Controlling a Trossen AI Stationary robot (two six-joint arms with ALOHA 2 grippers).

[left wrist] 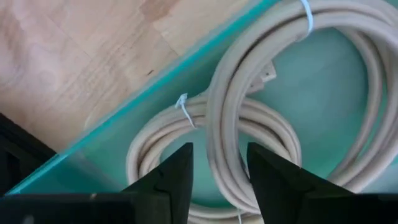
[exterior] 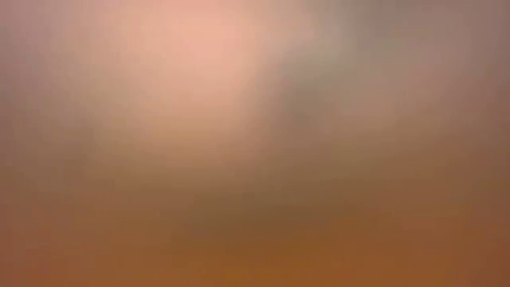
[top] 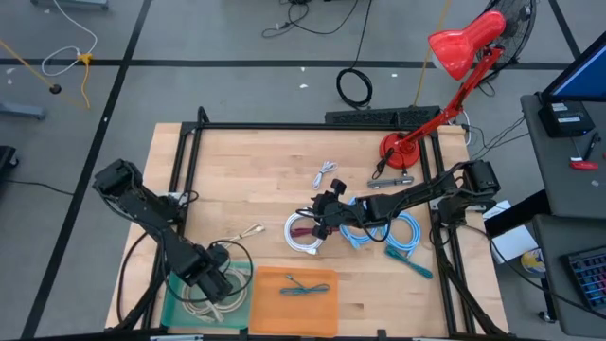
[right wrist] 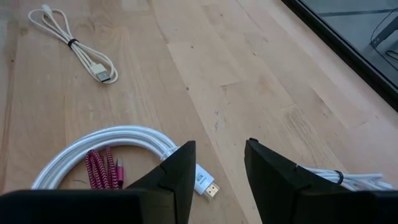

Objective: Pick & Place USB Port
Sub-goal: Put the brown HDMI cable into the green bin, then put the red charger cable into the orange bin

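Observation:
My left gripper (left wrist: 221,165) is open, low over the green tray (top: 177,296) at the table's near left. Its fingers stand on either side of one strand of the coiled beige cable (left wrist: 227,124) lying in the tray (left wrist: 323,124). My right gripper (right wrist: 219,163) is open, reaching from the right to mid-table (top: 325,210). It hovers well above the white cable coil (right wrist: 106,135), whose connector (right wrist: 208,186) lies below its fingers. A pink braided cable (right wrist: 99,169) lies inside that coil. The low view shows only blur.
An orange tray (top: 270,308) holding a teal cable (top: 305,287) sits beside the green one. Blue cables (top: 383,232), a teal cable (top: 414,262), a small beige cable (top: 248,230) and a white one (top: 325,173) lie on the wood. A red lamp (top: 454,52) stands at the far right.

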